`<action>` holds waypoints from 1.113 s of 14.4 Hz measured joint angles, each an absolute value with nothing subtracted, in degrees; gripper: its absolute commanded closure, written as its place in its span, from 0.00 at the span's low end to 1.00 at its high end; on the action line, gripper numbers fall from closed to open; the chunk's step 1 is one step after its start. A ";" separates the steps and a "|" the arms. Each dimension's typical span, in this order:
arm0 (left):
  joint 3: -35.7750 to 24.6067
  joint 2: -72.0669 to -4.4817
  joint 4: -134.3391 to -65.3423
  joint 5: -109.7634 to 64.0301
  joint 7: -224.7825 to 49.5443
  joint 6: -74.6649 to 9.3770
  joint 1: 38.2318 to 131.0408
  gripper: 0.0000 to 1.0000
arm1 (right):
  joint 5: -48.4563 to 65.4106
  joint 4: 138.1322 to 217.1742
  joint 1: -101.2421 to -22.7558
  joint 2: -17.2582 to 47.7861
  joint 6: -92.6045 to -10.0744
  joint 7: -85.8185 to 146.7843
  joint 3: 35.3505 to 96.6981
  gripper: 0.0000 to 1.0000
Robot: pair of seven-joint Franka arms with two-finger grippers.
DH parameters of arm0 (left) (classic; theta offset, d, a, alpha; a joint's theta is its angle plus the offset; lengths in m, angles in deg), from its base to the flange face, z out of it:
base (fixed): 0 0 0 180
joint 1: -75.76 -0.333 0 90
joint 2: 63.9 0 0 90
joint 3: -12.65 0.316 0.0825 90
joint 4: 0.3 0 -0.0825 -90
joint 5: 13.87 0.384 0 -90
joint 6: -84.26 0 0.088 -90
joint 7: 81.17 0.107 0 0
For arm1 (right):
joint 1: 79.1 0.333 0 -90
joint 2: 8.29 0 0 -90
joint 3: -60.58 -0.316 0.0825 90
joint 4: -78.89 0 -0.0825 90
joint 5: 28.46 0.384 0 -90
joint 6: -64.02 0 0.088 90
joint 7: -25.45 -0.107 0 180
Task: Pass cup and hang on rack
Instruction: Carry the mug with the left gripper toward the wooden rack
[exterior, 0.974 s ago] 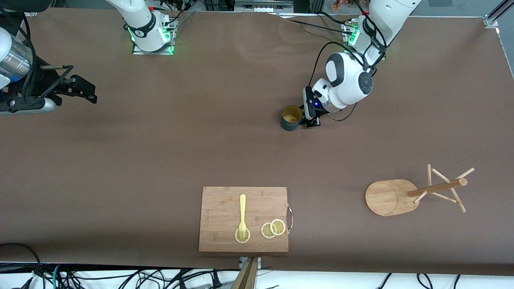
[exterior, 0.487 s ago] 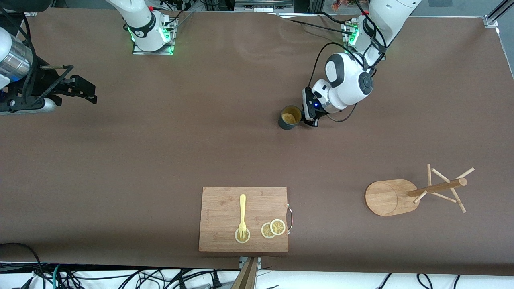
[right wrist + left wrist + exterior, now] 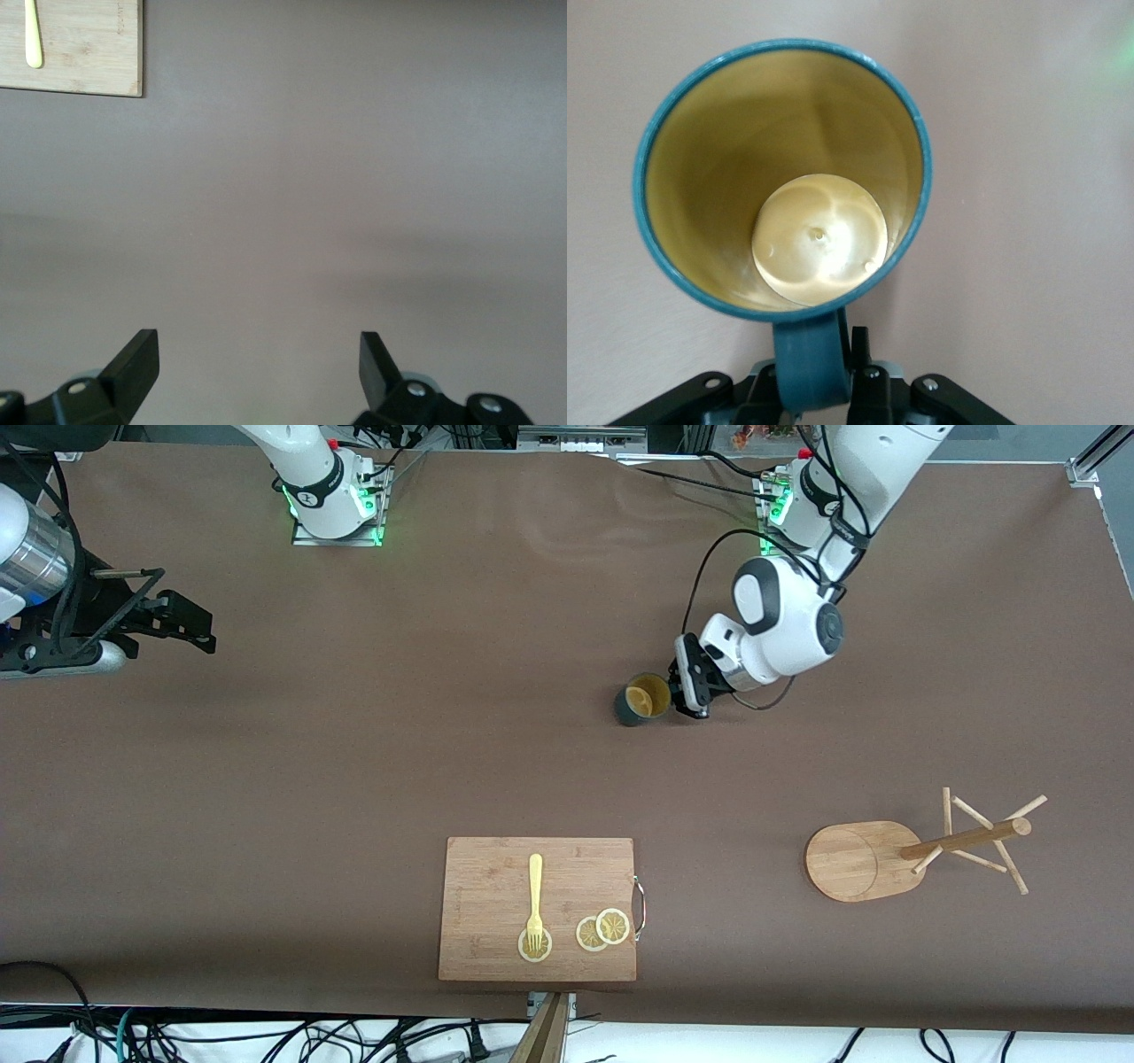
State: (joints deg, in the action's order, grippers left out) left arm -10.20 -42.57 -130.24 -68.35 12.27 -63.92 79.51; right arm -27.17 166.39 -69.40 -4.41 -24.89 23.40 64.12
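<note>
The cup (image 3: 642, 698), dark teal outside and mustard-yellow inside, is tilted just above the table's middle, toward the robots' side. My left gripper (image 3: 687, 691) is shut on its side handle. In the left wrist view I look straight into the cup (image 3: 784, 177), and its handle (image 3: 811, 354) sits between the fingers of my left gripper (image 3: 813, 365). The rack (image 3: 864, 859), a light wooden mug tree with thin pegs, stands nearer the front camera toward the left arm's end. My right gripper (image 3: 199, 629) waits open and empty at the right arm's end, and it also shows in the right wrist view (image 3: 257, 354).
A rectangular wooden cutting board (image 3: 496, 886) lies near the front edge with a yellow fork (image 3: 534, 899) and lemon slices (image 3: 602, 930) on it. The board's corner (image 3: 80, 53) and the fork (image 3: 33, 35) show in the right wrist view. Brown cloth covers the table.
My left gripper has shifted slightly toward the front camera with the cup. The cup now tilts, its mouth turned more toward the gripper. The right arm has not moved.
</note>
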 measured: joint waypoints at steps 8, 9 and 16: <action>-3.06 -52.13 -124.78 -65.48 -12.35 -37.62 71.60 1.00 | -27.17 166.39 -69.39 -4.41 -24.91 23.40 64.10 0.00; -2.56 -53.52 -123.77 -63.93 -17.89 -33.98 70.56 1.00 | -27.17 166.39 -69.39 -4.41 -24.91 23.40 64.10 0.00; 10.84 -56.76 -114.96 -61.66 -43.47 -11.30 67.95 1.00 | -27.17 166.39 -69.38 -4.40 -24.92 23.40 64.09 0.00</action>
